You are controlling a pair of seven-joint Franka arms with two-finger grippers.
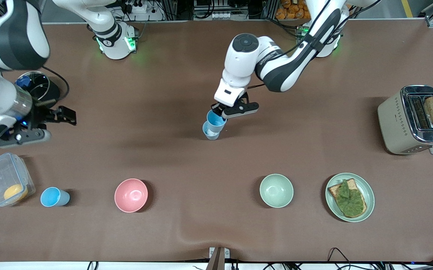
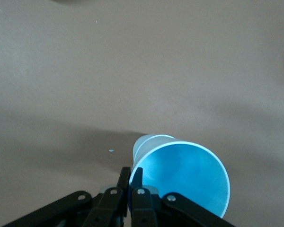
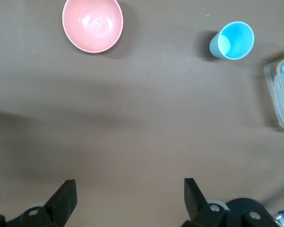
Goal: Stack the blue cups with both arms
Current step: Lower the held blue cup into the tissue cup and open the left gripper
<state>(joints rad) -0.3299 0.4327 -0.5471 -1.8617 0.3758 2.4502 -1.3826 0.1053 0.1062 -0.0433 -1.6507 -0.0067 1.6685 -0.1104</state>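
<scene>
Smooth plastic blue cups [image 1: 213, 125], shiny metal toaster [image 1: 413, 120], matt brown table [image 1: 216, 56].

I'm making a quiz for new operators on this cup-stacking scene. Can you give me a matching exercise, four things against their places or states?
Things:
1. left gripper
2. right gripper
3. lone blue cup
4. green bowl

States or places:
A. standing between the clear container and the pink bowl
B. open, over bare table
C. beside the plate with toast
D. shut on the rim of a blue cup, over a paler cup

Pairs: 1-D, 2-B, 3-A, 4-C
</scene>
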